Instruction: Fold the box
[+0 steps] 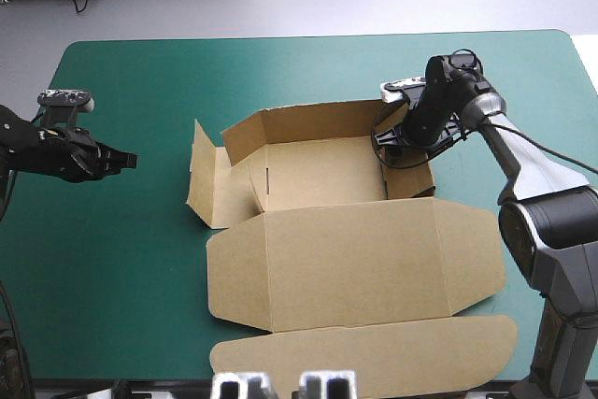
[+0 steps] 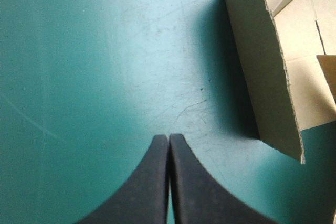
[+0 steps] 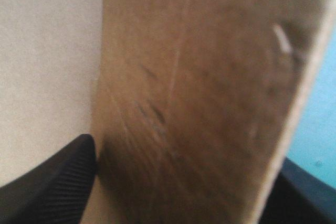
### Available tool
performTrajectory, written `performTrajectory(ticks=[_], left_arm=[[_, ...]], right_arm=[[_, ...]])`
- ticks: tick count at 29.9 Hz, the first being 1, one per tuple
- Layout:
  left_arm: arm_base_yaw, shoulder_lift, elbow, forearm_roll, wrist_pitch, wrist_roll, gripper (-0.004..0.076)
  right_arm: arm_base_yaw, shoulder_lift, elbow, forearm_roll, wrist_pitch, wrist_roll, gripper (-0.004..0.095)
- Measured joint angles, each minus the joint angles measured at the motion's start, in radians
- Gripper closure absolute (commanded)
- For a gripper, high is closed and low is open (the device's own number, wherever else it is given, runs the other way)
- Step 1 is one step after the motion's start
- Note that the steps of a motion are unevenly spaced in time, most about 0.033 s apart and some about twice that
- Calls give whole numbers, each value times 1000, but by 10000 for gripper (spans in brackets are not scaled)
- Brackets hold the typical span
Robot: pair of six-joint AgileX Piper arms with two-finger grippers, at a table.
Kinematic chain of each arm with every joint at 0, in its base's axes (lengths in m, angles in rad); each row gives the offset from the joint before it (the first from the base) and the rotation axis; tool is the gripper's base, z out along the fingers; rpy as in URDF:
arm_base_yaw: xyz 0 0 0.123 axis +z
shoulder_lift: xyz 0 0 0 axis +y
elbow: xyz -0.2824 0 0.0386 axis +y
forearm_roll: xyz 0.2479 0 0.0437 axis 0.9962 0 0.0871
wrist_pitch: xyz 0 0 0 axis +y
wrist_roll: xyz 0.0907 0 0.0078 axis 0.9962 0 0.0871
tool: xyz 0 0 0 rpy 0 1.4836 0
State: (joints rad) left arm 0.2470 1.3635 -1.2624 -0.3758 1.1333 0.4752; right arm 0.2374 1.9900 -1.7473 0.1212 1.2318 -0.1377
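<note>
The brown box (image 1: 322, 175) lies mid-table, half formed. Its back wall stands up, its left side flap (image 1: 207, 179) leans outward, and the wide lid (image 1: 355, 263) lies flat toward the front edge. My right gripper (image 1: 391, 145) is at the box's right wall near the back corner. In the right wrist view that wall (image 3: 194, 103) fills the gap of the right gripper (image 3: 189, 166), one black finger (image 3: 58, 177) on each side, standing apart. My left gripper (image 1: 126, 160) hovers over the cover left of the box. In its own view the left gripper (image 2: 169, 137) is shut and empty, the side flap (image 2: 268, 66) ahead to one side.
Bare teal-green cover (image 1: 112, 259) stretches between my left gripper and the box. The lid's tuck flap (image 1: 374, 357) reaches almost to the table's front edge. A strip of cover (image 1: 280, 72) lies behind the box.
</note>
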Motion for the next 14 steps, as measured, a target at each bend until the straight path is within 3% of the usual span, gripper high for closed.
performTrajectory(ticks=[3,14], left_arm=[[0,0,0,-14,0,0,734],[0,0,0,-21,-24,-24,734]], right_arm=[[0,-2,0,2,0,0,925],[-11,-67,0,2,-4,-82,928]])
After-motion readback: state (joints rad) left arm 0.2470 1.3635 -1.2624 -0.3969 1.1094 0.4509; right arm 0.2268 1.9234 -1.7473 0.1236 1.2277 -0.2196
